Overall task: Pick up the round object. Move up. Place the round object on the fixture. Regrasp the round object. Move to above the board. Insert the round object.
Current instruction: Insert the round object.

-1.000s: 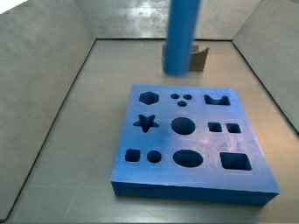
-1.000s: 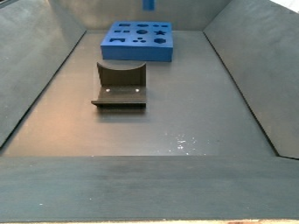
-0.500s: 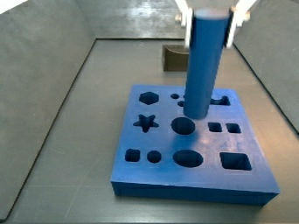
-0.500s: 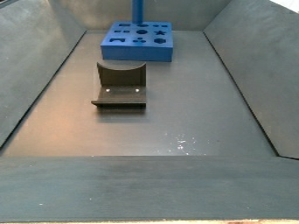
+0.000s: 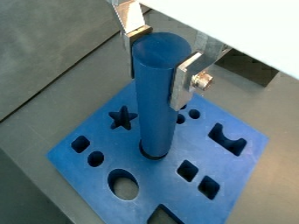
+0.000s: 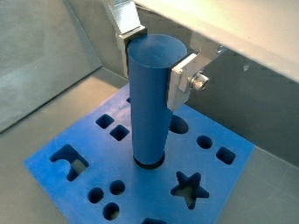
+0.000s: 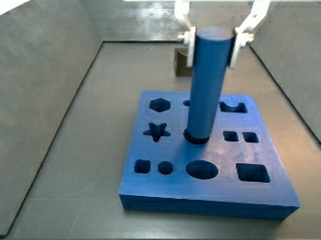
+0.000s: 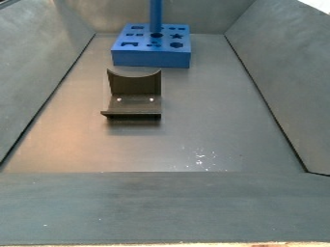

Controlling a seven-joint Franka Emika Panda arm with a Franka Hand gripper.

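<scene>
The round object (image 7: 206,84) is a long blue peg standing upright, its lower end just above the large round hole in the middle of the board (image 7: 175,180). My gripper (image 7: 213,36) is shut on the peg's top end, one silver finger on each side. Both wrist views show the peg (image 5: 156,101) (image 6: 149,105) between the fingers (image 5: 188,80) (image 6: 183,79), reaching down towards the blue board (image 5: 239,171) (image 6: 233,188). The brown notched fixture (image 8: 133,95) stands apart from the board (image 8: 154,60), with nothing on it. In a side view it is partly hidden behind the peg, fixture (image 7: 183,62).
Grey walls enclose the floor on the sides and at the back in both side views. The board has several other cut-outs around the peg: a star (image 7: 156,131), a hexagon (image 7: 160,103), an oval (image 7: 201,170) and squares.
The gripper has lowered the peg from higher up over the board, so its lower end is now just above the middle round hole.
</scene>
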